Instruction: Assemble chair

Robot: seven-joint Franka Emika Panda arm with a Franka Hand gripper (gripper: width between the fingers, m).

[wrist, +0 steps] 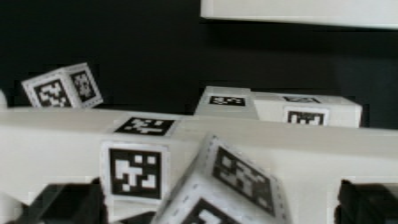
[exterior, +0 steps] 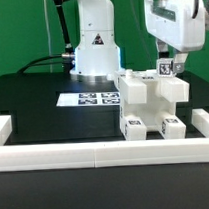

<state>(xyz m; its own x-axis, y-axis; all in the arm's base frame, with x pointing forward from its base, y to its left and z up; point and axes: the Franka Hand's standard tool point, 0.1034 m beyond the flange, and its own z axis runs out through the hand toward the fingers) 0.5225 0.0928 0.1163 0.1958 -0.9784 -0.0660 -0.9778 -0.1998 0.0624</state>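
Note:
The partly built white chair stands at the exterior view's right, on the black table just behind the front rail. It is made of blocky pieces with black-and-white tags. My gripper hangs over its upper right part, and a small tagged piece shows between the fingers. In the wrist view the dark fingers sit far apart at the picture's two edges. White tagged chair pieces lie between and beyond them, one tilted. The jaws stand wide and do not visibly pinch anything.
The marker board lies flat on the table in front of the robot base. A low white border rail runs along the front and up both sides. In the wrist view a white slab edge shows beyond the chair.

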